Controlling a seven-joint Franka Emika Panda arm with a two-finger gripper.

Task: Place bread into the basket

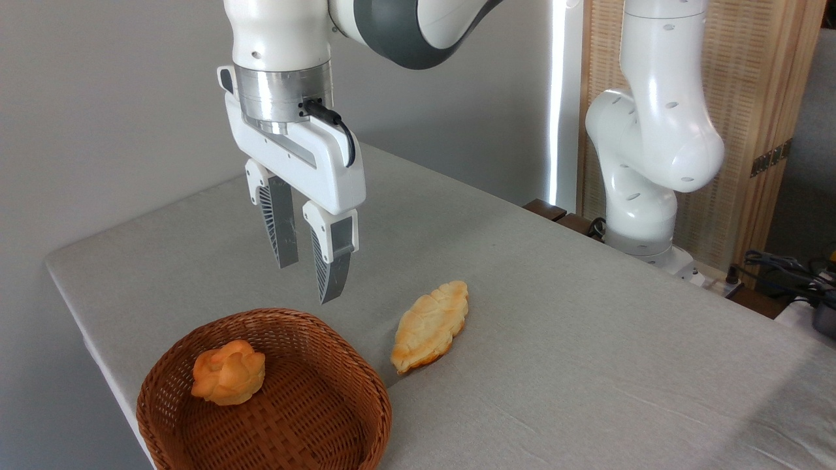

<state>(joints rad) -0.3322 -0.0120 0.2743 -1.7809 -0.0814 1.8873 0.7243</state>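
The bread [430, 324], a long pale golden pastry with a bumpy top, lies on the grey table just right of the basket. The round brown wicker basket [320, 431] sits at the table's near left corner, with a small orange-brown bun [228, 372] inside it on the left. My gripper [308, 282] hangs in the air above the basket's far rim, left of the bread and well above the table. Its fingers [330, 261] point down, open, with nothing between them.
The grey cloth-covered table [588, 339] stretches to the right and back. The arm's white base [643, 196] stands at the table's far right edge. Cables and a dark object [797, 274] lie beyond that edge. The table's left edge runs close beside the basket.
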